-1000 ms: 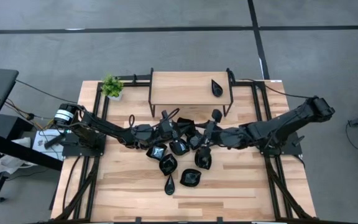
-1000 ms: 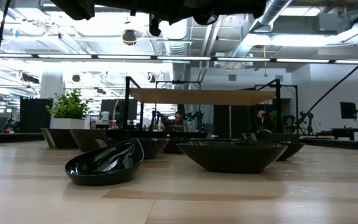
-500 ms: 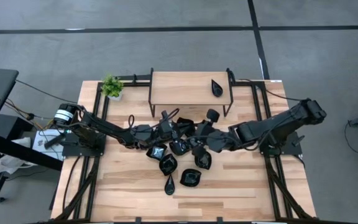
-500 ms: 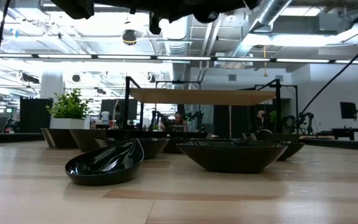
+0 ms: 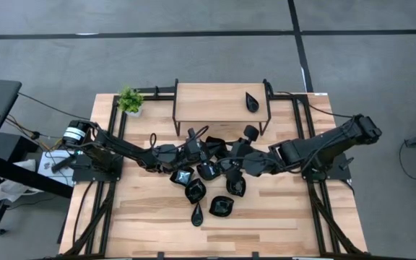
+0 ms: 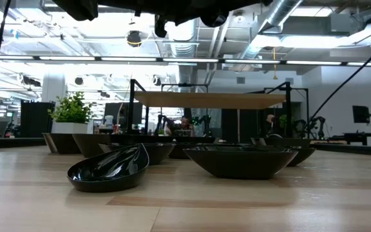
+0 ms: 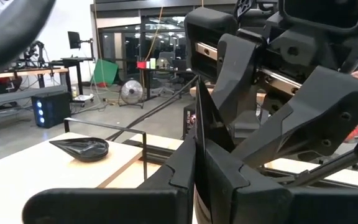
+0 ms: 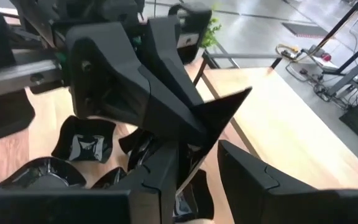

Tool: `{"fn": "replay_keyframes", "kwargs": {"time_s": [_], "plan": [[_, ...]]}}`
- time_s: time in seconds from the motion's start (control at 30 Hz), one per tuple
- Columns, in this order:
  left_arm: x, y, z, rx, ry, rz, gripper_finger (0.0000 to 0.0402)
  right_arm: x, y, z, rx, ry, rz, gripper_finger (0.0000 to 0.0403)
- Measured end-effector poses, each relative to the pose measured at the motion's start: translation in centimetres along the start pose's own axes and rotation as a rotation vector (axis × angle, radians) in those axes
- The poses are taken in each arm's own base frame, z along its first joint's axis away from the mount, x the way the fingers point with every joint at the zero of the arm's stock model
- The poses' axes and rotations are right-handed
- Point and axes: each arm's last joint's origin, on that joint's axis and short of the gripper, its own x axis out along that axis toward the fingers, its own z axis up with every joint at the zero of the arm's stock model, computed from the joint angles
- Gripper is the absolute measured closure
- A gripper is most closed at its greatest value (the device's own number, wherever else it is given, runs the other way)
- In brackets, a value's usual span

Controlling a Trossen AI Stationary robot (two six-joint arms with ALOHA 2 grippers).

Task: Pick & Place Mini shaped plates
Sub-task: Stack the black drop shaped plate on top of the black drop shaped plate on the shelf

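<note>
Several glossy black mini shaped plates (image 5: pixel 206 189) lie in a pile at the table's middle. Two of them show close up in the low view (image 6: pixel 108 169). One teardrop plate (image 5: pixel 252 102) rests on the raised wooden shelf (image 5: pixel 215 101). Above the pile my left gripper (image 5: pixel 214 150) is shut on a square black plate (image 8: pixel 225 112), held on edge. My right gripper (image 8: pixel 199 157) faces it from the table's right. It is open, with one finger on either side of the plate's free corner. My left gripper pinches the plate's rim (image 7: pixel 197 127) between its two fingers, which reach in level from the table's left. The plate stands on edge, clear of the pile below. Whether a finger (image 8: pixel 166 165) of my right gripper touches the plate, I cannot tell.
A small green potted plant (image 5: pixel 130 100) stands at the far left corner. Black frame rails (image 5: pixel 114 137) run along both sides of the table. Bare wood lies along the near edge (image 5: pixel 266 224).
My right gripper has risen a little and turned at the wrist beside the held plate. Its arm's outer end has shifted slightly toward the table's middle. The left gripper and its plate have kept still.
</note>
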Motion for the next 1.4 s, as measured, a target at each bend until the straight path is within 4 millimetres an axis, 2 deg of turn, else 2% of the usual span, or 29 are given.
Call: {"fn": "replay_keyframes", "kwargs": {"time_s": [0.43, 0.83, 1.4], "plan": [[0.0, 0.0, 0.0, 0.0, 0.0, 0.0, 0.0376, -1.5, -0.2, 0.0, 0.026, -0.004, 0.025, 0.0295], [0.0, 0.0, 0.0, 0.0, 0.0, 0.0, 0.0376, -1.3, -0.1, 0.1, 0.037, -0.01, 0.023, 0.0297], [0.0, 0.0, 0.0, 0.0, 0.0, 0.0, 0.0376, -1.3, -0.1, 0.1, 0.041, -0.011, 0.02, 0.0353]]}}
